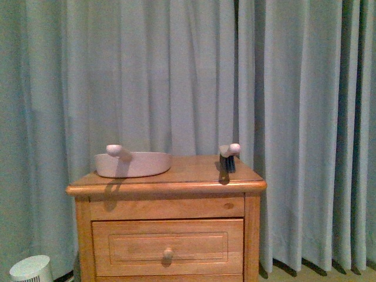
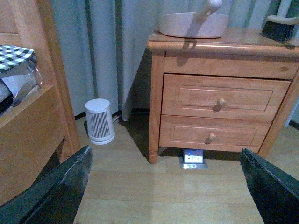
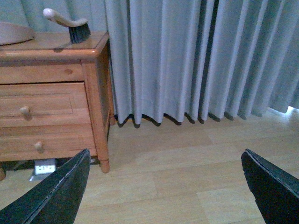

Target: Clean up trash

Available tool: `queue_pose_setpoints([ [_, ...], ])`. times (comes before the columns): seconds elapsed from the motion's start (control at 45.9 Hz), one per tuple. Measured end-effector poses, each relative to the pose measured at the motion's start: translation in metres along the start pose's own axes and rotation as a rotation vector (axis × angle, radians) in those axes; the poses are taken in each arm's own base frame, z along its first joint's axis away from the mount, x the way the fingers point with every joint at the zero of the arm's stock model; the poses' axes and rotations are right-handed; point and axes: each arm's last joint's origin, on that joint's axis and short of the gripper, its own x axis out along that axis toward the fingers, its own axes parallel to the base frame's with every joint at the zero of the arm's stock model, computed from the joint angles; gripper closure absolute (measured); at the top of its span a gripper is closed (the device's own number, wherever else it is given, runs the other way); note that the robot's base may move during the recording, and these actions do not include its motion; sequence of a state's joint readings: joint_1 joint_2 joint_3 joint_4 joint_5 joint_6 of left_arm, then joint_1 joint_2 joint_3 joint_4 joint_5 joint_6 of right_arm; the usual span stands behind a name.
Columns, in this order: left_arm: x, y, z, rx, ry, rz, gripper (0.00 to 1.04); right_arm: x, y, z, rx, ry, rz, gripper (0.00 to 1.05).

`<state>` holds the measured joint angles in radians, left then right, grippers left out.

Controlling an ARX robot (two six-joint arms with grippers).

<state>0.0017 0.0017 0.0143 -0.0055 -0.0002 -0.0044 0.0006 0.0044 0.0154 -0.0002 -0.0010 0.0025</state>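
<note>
No crumpled white tissue shows in any view; the trash is out of view. A beige dustpan [image 1: 133,163] lies on the left of the wooden nightstand's top [image 1: 194,176], and a small hand brush [image 1: 228,157] with dark bristles stands at its right. Both also show in the left wrist view, dustpan [image 2: 192,24] and brush [image 2: 280,27]; the brush shows in the right wrist view [image 3: 70,25]. My left gripper [image 2: 168,186] is open and empty, low over the wooden floor in front of the nightstand. My right gripper [image 3: 166,186] is open and empty over bare floor right of the nightstand.
The nightstand has two drawers [image 2: 219,97]. A floor socket box [image 2: 193,157] sits under it. A small white ribbed bin or heater [image 2: 99,121] stands left of it, by a wooden bed frame [image 2: 32,126]. Pale curtains [image 1: 294,88] hang behind, reaching the floor.
</note>
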Motion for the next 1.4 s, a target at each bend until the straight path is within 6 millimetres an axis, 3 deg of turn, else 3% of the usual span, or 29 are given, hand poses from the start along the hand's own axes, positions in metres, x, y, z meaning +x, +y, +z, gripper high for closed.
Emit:
queue_pose_setpoints([
  [1.396, 0.0000, 0.0000, 0.0000, 0.000, 0.000, 0.000, 0.08, 0.0000, 0.0000, 0.0000, 0.000, 0.000, 0.000, 0.07],
])
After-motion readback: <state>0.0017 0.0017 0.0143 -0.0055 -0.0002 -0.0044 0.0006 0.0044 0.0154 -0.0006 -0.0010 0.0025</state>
